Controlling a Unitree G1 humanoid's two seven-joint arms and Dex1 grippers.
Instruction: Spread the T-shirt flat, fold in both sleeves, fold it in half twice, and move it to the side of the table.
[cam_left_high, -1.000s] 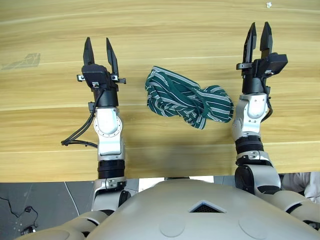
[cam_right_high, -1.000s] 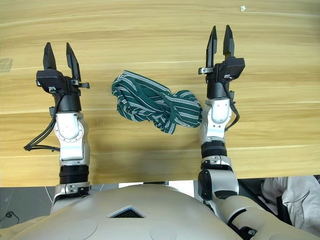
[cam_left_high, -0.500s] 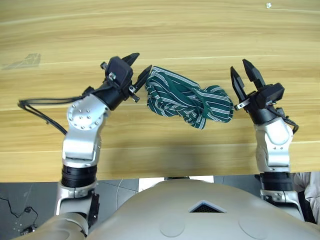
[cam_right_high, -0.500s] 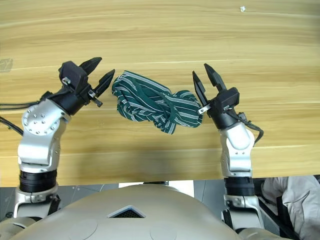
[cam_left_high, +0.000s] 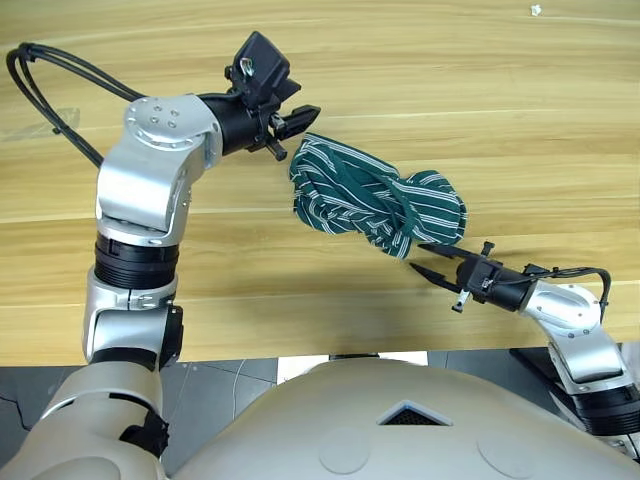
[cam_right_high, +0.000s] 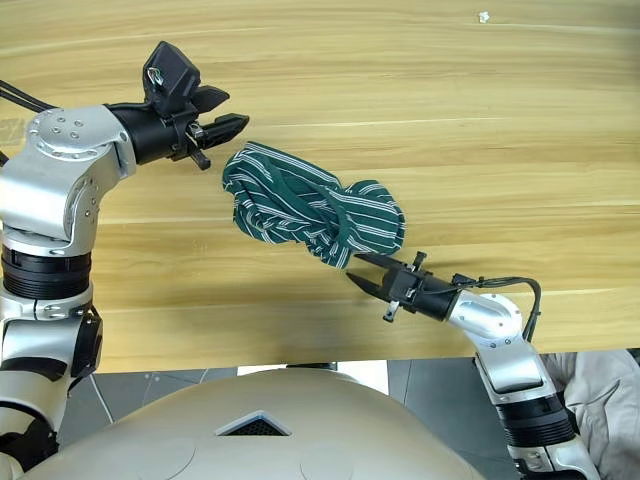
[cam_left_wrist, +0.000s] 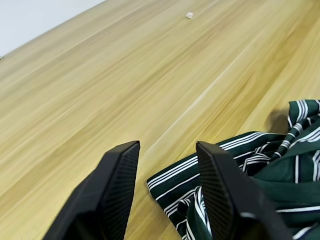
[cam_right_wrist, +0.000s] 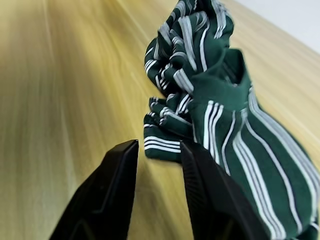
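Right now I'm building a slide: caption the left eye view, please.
Open left gripper and right gripper flank a crumpled striped T-shirt on a wooden table.

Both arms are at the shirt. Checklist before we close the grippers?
1. Left gripper open: ok, jaws apart at the far left edge of the T-shirt.
2. Right gripper open: ok, jaws apart at the shirt's near edge.
3. Cloth lined up with the fingers: ok, in each wrist view a striped edge lies just ahead of the fingertips.
4. Which part each gripper faces (sleeve, hem, collar): cannot tell, the shirt is a twisted heap.
5. Shirt flat enough to fold: not ok, spread it first.
6. Room to spread: ok, table wood shows on all sides of the heap.
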